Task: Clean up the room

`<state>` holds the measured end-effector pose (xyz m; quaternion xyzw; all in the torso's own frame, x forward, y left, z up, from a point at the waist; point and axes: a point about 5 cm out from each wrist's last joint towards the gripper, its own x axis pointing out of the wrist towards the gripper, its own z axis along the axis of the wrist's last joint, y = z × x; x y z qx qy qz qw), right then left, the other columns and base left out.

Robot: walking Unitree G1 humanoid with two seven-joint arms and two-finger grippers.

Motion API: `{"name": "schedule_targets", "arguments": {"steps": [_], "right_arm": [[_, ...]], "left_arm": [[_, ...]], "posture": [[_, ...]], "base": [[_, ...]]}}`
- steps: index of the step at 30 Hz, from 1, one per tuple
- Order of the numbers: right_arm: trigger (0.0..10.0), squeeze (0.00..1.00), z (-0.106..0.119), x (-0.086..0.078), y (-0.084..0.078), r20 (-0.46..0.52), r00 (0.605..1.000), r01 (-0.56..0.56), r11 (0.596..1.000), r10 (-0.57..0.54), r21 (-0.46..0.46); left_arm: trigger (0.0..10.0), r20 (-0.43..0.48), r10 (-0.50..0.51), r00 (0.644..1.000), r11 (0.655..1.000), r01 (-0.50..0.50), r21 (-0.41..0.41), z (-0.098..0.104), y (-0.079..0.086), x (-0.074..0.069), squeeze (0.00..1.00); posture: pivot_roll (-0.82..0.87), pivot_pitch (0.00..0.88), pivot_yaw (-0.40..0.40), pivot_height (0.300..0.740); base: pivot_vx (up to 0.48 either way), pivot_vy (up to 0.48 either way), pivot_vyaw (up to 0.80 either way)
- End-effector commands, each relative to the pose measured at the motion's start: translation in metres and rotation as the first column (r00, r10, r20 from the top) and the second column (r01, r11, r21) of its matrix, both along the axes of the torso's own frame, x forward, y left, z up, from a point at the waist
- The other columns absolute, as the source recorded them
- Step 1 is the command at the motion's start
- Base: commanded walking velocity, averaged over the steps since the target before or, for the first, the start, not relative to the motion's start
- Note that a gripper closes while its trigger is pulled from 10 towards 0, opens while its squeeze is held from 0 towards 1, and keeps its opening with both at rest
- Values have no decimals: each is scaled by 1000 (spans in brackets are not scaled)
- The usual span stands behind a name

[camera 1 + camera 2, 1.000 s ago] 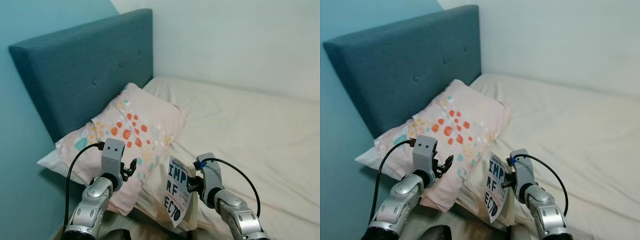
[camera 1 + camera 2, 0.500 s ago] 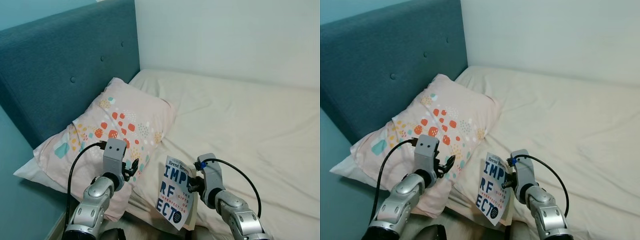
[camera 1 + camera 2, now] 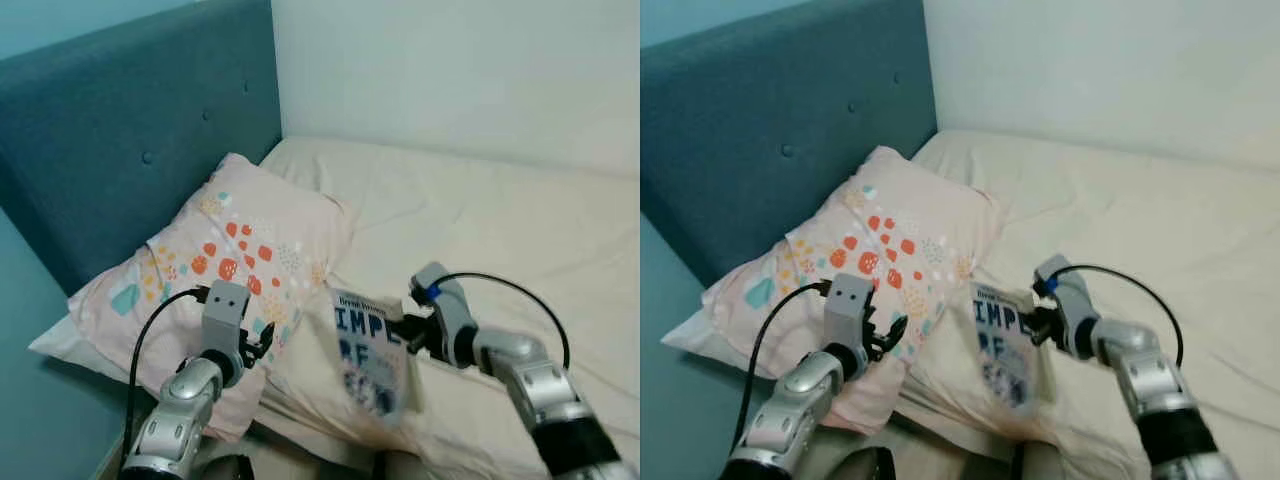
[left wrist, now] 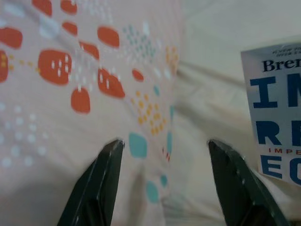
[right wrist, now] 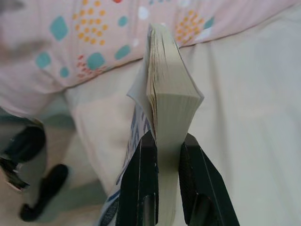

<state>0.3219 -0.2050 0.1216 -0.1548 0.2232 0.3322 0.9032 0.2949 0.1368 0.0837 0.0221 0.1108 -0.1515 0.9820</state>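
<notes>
A paperback book (image 3: 370,350) with a white cover and blue letters hangs over the near edge of the bed, beside the pillow. My right gripper (image 3: 408,328) is shut on its open page edge; in the right wrist view the fingers (image 5: 141,183) pinch the page block (image 5: 170,108). My left gripper (image 3: 266,338) hovers open just above the near corner of the pink pillow (image 3: 225,270) with orange and teal spots. In the left wrist view its two fingertips (image 4: 110,153) stand wide apart over the pillow (image 4: 75,94), with the book (image 4: 277,122) off to one side.
The cream bed sheet (image 3: 500,230) stretches away to the right. A teal padded headboard (image 3: 120,150) and teal wall stand on the left, a white wall (image 3: 450,70) behind the bed. My own feet (image 5: 33,188) stand on the floor at the bed's edge.
My right arm has reached forward and up, carrying the book out over the bed and tilting its cover flatter. The camera swung right earlier. The left gripper has stayed put.
</notes>
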Motion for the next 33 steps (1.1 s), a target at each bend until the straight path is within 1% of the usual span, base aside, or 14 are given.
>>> {"name": "schedule_targets", "arguments": {"steps": [1, 2, 4, 5, 7, 10, 11, 12, 14, 19, 26, 28, 30, 33], "right_arm": [[10000, 0, -5, 3, 4, -51, 977, -211, 975, 207, -74], [10000, 0, -5, 3, 4, -51, 977, -211, 975, 207, -74], [10000, 0, -8, 5, 7, -114, 928, -367, 923, 354, -114], [10000, 0, -8, 5, 7, -114, 928, -367, 923, 354, -114], [10000, 0, -10, 4, 13, -142, 877, -476, 869, 458, -134], [10000, 0, -10, 5, 16, -141, 854, -518, 845, 501, -134], [10000, 0, -3, 13, 23, -45, 833, -550, 816, 552, -179], [10000, 0, 0, 16, 26, -6, 824, -557, 809, 566, -188], [10000, 0, 0, 16, 26, -6, 824, -557, 809, 566, -188], [10000, 0, 5, 25, 26, 22, 810, -558, 780, 586, -283], [10000, 0, 16, 29, 21, -35, 796, -597, 776, 604, -205], [10000, 0, 17, 28, 21, -46, 777, -622, 755, 627, -210], [10000, 0, 17, 28, 21, -46, 777, -622, 755, 627, -210], [10000, 0, 15, 26, 20, -81, 746, -659, 714, 661, -236]], "left_arm": [[10000, -8, -6, 1000, 1000, 6, 13, 1, 7, -3, 0], [10000, -8, -6, 1000, 1000, 6, 13, 1, 7, -3, 0], [10000, -8, -15, 1000, 1000, 15, 13, 3, 9, -7, 0], [10000, -8, -15, 1000, 1000, 15, 13, 3, 9, -7, 0], [10000, -8, -17, 1000, 1000, 17, 15, 5, 13, -10, 0], [10000, -10, -13, 1000, 1000, 14, 13, 5, 15, -12, 0], [10000, -12, -4, 1000, 1000, 4, 10, 6, 19, -16, 0], [10000, -13, -1, 1000, 1000, 1, 9, 6, 20, -17, 0], [10000, -13, -1, 1000, 1000, 1, 9, 6, 20, -17, 0], [10000, -17, 3, 1000, 1000, -3, 10, 8, 23, -20, 0], [10000, -15, 3, 1000, 1000, -3, 15, 12, 26, -22, 0], [10000, -17, 3, 1000, 1000, -3, 13, 12, 26, -21, 0], [10000, -17, 3, 1000, 1000, -3, 13, 12, 26, -21, 0], [10000, -23, -4, 1000, 1000, 4, 9, 11, 25, -22, 0]], "posture": [[12, 112, -16, 599], [12, 112, -16, 599], [29, 127, -27, 599], [29, 127, -27, 599], [43, 138, -35, 599], [50, 144, -40, 599], [66, 153, -52, 599], [66, 153, -52, 599], [66, 153, -52, 599], [83, 157, -54, 599], [88, 152, -53, 599], [86, 150, -48, 599], [86, 150, -48, 599], [84, 147, -44, 599]], "base": [[0, 0, 0], [0, 0, 0], [0, 0, 0], [0, 0, 0], [0, 0, 0], [0, 0, 0], [0, 0, 0], [0, 0, 0], [0, 0, 0], [0, 0, 0], [0, 0, 0], [0, 0, 0], [0, 0, 0], [0, 0, 0]]}}
